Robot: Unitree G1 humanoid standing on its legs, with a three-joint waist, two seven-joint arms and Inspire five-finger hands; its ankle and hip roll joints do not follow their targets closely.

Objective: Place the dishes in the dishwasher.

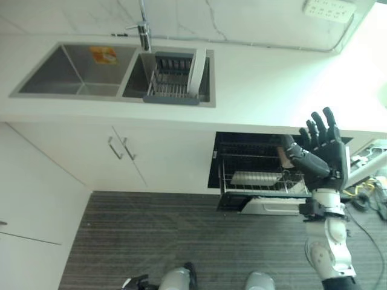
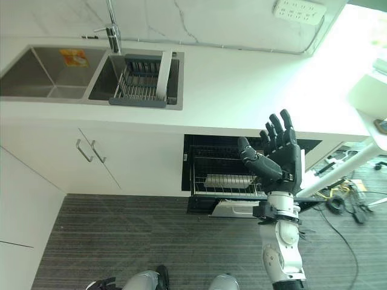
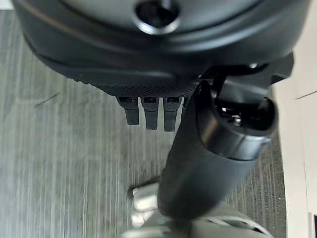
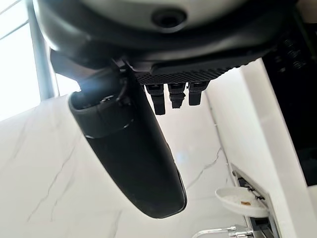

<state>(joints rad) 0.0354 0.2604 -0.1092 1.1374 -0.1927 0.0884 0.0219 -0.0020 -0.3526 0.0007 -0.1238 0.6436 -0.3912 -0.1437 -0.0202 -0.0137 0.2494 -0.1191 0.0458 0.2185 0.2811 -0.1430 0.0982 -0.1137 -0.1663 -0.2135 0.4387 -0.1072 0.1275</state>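
While the right hand (image 1: 322,145) is raised in front of the open dishwasher (image 1: 254,172) with its fingers (image 1: 320,124) straight and spread and nothing in them, the step in hand appears to be going for the next dish. That dish looks to be the white plate (image 1: 197,72), which stands on edge in the wire drying rack (image 1: 169,81) set in the right basin of the double sink (image 1: 72,72), towards the worktop's (image 1: 272,78) left end by the tap (image 1: 144,30). To do this well, the hand would need to travel up and across the worktop's front edge and close on the plate's upper rim, thumb on one face and fingers on the other, then lift it straight out so that it does not catch on the rack's wires. The left basin holds nothing but a small orange-and-yellow patch on its far wall. Under the worktop's right part, the dishwasher's wire basket (image 1: 257,181) is pulled out, with a pale flat dish (image 1: 254,177) lying in it. The left hand (image 3: 163,74) hangs over the floor (image 3: 64,148), its fingers relaxed and empty.
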